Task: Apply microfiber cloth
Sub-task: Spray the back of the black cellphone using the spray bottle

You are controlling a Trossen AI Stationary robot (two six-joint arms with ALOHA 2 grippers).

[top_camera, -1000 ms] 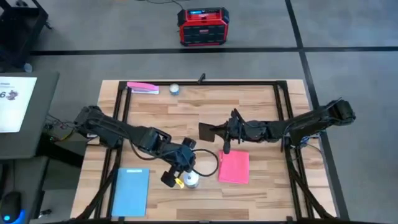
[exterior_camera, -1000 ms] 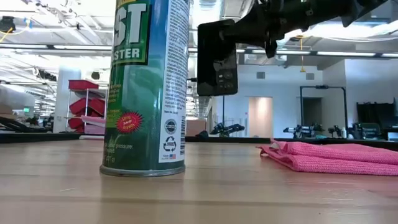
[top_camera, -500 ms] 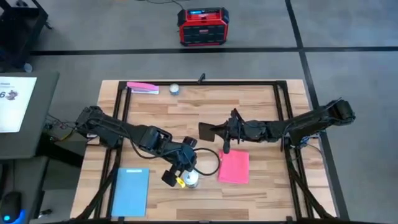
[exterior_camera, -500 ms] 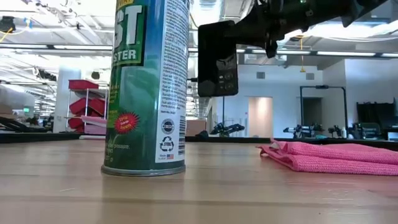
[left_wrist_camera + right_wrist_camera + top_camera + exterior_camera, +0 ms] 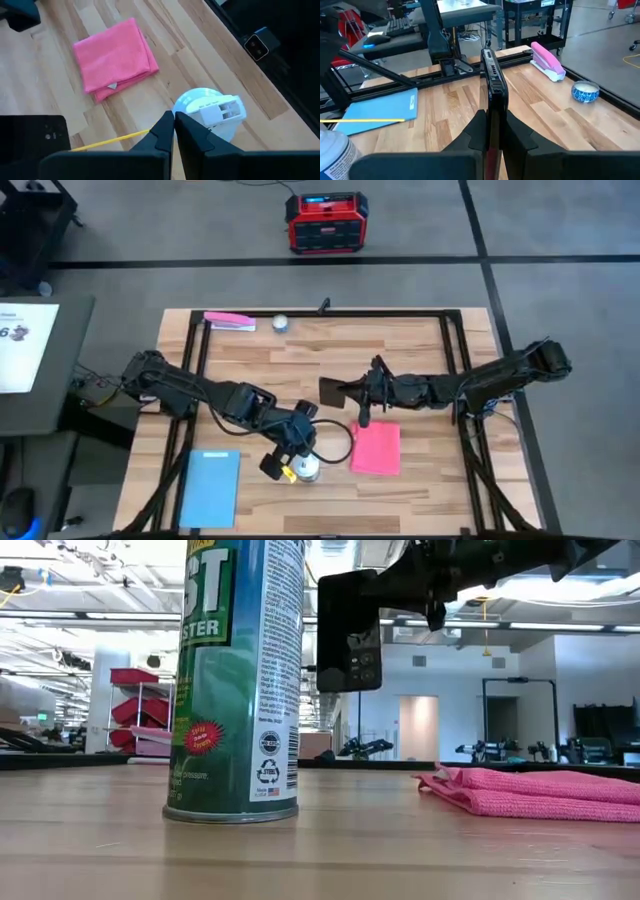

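Wooden table [image 5: 420, 340], folded microfiber cloth [image 5: 376, 448], right gripper [image 5: 352, 391] clamping phone [image 5: 334, 391], left gripper [image 5: 291, 448] fingers together by can [image 5: 309, 469]

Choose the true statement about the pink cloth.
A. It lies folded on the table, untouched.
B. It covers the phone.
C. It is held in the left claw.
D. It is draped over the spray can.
A: the pink cloth lies folded on the table, neither claw touching it.

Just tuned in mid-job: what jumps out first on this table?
The right gripper holds a black phone in the air over mid-table, shut on its flat faces. Just nearer the front edge lies the folded pink microfiber cloth, untouched. To its left stands a green spray can, with the left gripper shut just above its white cap.
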